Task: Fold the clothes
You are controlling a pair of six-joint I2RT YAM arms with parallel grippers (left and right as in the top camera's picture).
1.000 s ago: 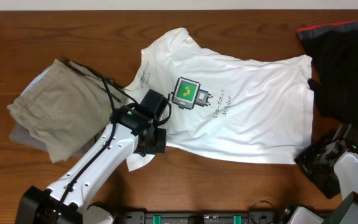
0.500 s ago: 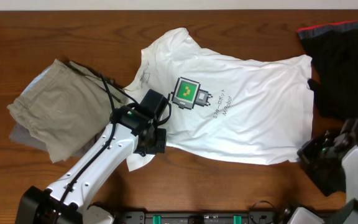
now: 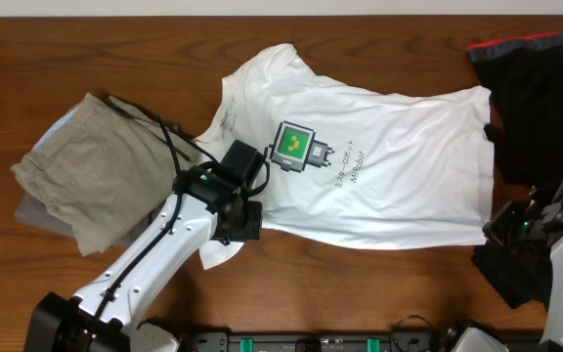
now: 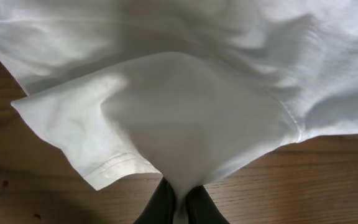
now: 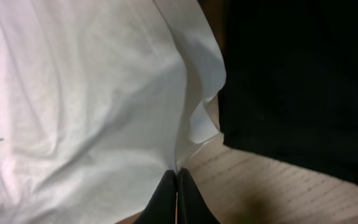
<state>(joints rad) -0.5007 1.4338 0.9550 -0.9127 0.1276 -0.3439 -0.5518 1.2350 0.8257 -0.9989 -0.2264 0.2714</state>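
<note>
Overhead, the white T-shirt [image 3: 379, 186] lies open and unfolded on the worktop [image 3: 86, 59], between the khaki garment [image 3: 91, 181] and the black garment [image 3: 541, 108]. Your left wrist view shows the left claw [image 4: 179, 202] pinching the T-shirt's sleeve fabric. Your right wrist view shows the right claw [image 5: 176, 190] pressed together on the hem's corner. Both grips look set, but you have made no fold yet and all the folding remains.

The white T-shirt [image 3: 379, 186] lies spread out and front side up on the surface [image 3: 86, 39]. It is wrinkled, with the neck to the left and the hem to the right. On its chest are a green-and-grey robot print [image 3: 296, 145] and a line of dark text [image 3: 348, 168].
</note>
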